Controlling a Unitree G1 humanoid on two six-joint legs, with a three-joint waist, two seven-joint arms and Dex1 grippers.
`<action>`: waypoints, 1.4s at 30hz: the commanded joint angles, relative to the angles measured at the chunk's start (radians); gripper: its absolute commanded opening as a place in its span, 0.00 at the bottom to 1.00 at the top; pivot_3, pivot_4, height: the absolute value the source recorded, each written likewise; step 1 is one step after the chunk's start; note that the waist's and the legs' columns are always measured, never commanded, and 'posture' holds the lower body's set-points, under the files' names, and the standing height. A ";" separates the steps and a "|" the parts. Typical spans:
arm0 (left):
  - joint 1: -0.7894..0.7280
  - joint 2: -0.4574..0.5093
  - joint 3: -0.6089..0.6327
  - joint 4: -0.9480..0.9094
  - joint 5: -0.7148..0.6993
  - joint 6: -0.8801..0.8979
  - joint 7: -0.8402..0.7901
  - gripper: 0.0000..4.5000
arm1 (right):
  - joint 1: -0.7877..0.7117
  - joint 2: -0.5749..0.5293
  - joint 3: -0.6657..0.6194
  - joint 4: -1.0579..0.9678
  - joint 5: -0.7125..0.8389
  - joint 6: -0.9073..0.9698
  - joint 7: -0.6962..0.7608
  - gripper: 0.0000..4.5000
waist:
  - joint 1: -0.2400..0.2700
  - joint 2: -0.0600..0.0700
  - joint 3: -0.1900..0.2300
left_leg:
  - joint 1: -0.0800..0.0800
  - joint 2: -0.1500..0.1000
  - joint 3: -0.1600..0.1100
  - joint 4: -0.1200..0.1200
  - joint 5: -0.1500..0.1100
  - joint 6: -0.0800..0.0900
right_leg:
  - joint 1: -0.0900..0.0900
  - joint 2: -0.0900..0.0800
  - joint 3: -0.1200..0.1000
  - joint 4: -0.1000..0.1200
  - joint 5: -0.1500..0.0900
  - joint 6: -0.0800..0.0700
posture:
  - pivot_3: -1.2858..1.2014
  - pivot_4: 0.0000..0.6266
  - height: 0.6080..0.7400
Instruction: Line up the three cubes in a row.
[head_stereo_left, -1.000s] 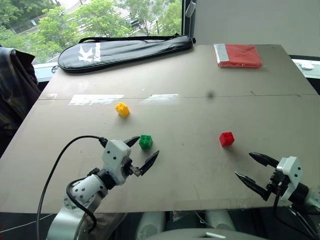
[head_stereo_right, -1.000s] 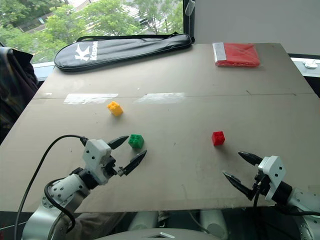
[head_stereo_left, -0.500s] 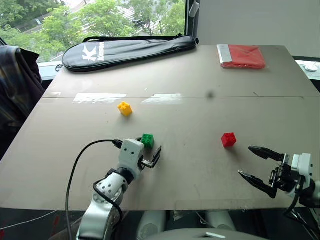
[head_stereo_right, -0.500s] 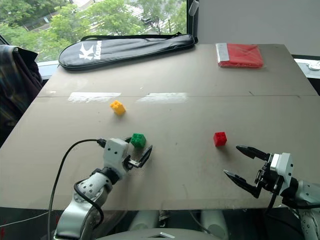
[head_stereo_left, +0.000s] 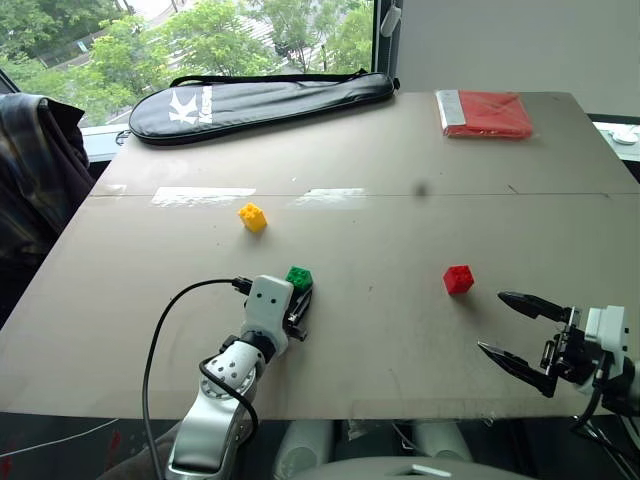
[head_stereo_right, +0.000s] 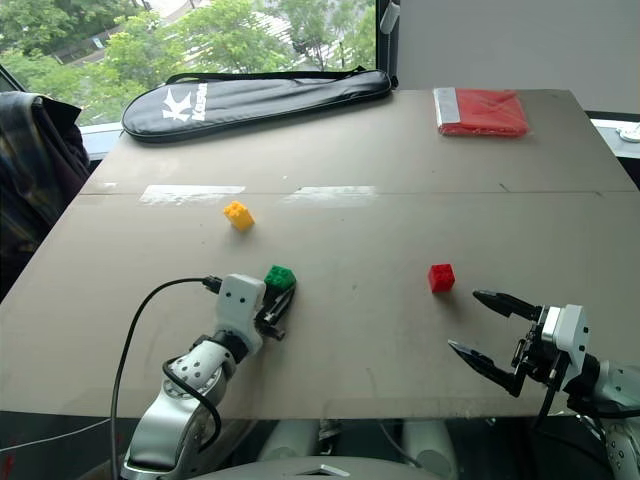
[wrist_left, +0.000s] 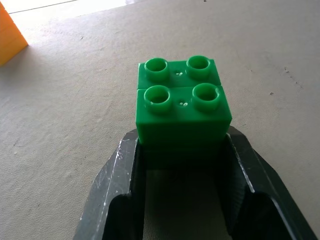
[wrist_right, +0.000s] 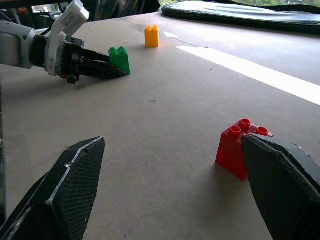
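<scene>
The green cube rests on the table near its front left. My left gripper is shut on the green cube, one black finger pressed against each side of it. The yellow cube stands apart, farther back and a little to the left. Right of centre stands the red cube. My right gripper hovers open at the front right, just short of the red cube, with nothing between its fingers.
A long black racket bag lies along the back left edge of the table. A flat red folded packet sits at the back right. Dark plaid cloth hangs past the left edge.
My left gripper moved forward and down around the green cube and shut on it. The right gripper stayed open and hardly moved.
</scene>
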 joint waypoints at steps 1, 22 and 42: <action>-0.008 0.044 -0.016 0.027 -0.008 -0.032 -0.070 0.28 | 0.008 -0.003 -0.032 -0.032 0.029 -0.002 0.000 1.00 | 0.000 0.000 0.000 | 0.000 0.000 0.000 0.000 0.000 0.000 | 0.000 0.000 0.000 0.000 0.000 0.000 | 0.52 0.24 0.70; -0.856 0.042 -0.286 1.016 -0.088 -0.522 -1.024 0.28 | 0.135 0.024 -0.067 -0.087 0.031 0.075 -0.076 1.00 | -0.003 -0.003 0.002 | -0.003 -0.005 0.002 0.001 0.000 0.000 | -0.001 0.001 -0.003 -0.001 0.002 -0.003 | 0.52 0.24 0.70; -1.014 -0.116 -0.290 1.313 0.053 -0.631 -0.983 0.28 | 0.166 0.071 -0.057 -0.119 -0.011 0.060 -0.152 1.00 | 0.000 -0.003 0.002 | -0.003 -0.006 0.002 0.002 0.000 0.001 | 0.000 0.000 -0.003 0.000 0.001 0.002 | 0.52 0.24 0.70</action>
